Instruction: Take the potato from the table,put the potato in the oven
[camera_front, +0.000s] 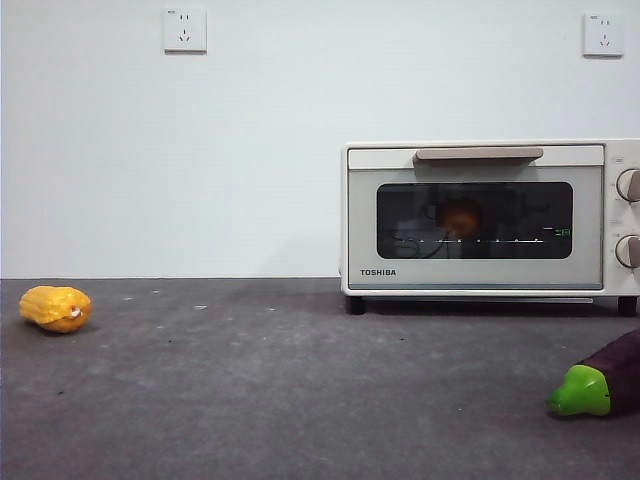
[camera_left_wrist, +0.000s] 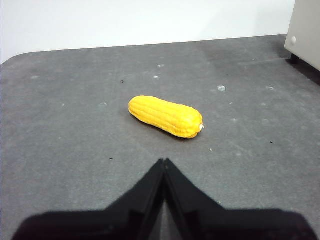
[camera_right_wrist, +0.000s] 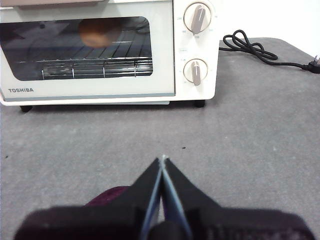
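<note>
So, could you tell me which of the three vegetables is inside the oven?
The potato, brown-orange, behind the oven's shut glass door. The corn cob and the eggplant lie on the table.

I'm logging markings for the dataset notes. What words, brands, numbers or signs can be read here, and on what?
"TOSHIBA": on the oven, low on the door's left, front and right wrist views.
Print around the two knobs: too small to read.
Small mark between the knobs: blurred, unreadable.
Small marks on the wall sockets: unreadable.
Green glow behind the door glass: no legible figure.
</note>
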